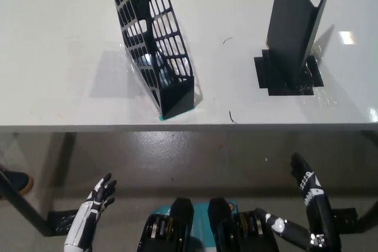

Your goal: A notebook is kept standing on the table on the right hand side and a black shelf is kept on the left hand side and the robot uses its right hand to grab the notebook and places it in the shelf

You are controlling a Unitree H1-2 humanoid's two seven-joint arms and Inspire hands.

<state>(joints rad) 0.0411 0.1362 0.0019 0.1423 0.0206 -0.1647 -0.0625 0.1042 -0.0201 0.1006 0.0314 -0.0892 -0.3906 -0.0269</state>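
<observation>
A white desk (59,57) fills the upper part of the head view, its front edge running across the middle, with grey floor (189,157) below it. On the desk's left half stands a black shelf (155,39), a mesh rack with open grid walls, leaning and narrowing toward its solid lower end near the front edge. Well apart from it, on the right half, a dark notebook (292,25) stands upright with its covers spread a little, resting on a patch of black tape (277,78) stuck to the desk. Neither hand touches anything. The white left hand (100,196) hangs low at the lower left, below the desk edge and over the floor, fingers spread and holding nothing. The black right hand (304,178) sits at the lower right, also below the desk edge and roughly under the notebook, fingers extended and apart, empty. A dark shoe (15,181) shows at the far left edge on the floor beside a desk leg (23,208).
</observation>
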